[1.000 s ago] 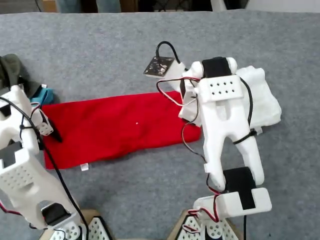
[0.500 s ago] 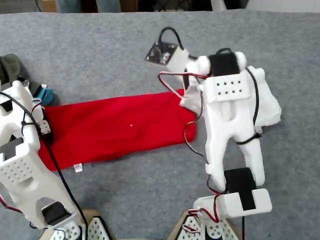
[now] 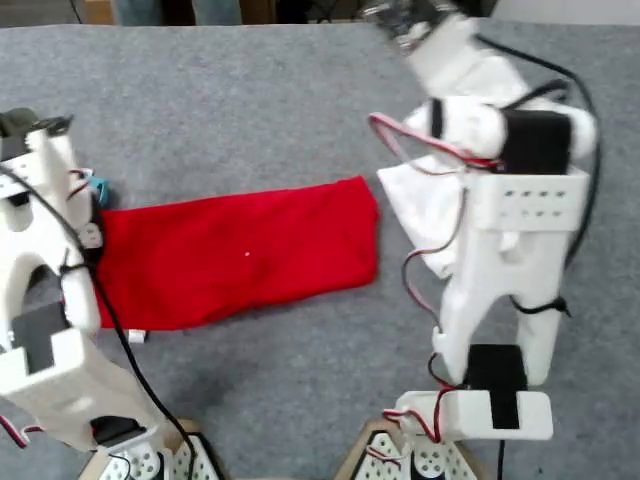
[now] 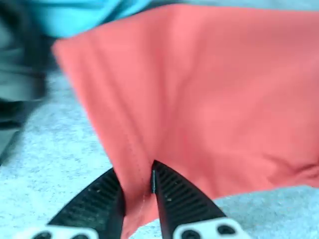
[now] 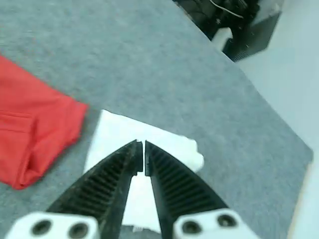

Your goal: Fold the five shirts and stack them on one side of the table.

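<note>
The left gripper [image 4: 135, 172] clamps one edge of the red shirt [image 3: 240, 255], which stretches away from it across the grey table [image 3: 220, 90]. A teal shirt [image 4: 89, 12] and a dark shirt [image 4: 20, 74] crowd just beyond it. The right gripper [image 5: 141, 145], fingers pressed together and empty, hangs above the folded white shirt [image 5: 117, 132], with open tabletop beyond.

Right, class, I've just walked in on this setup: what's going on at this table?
Two robot arms are folding shirts on a grey table. The left gripper is pinching an edge of the red shirt, which lies folded into a long strip. The right gripper hangs shut and empty over a folded white shirt lying beside the red one's other end.
</note>
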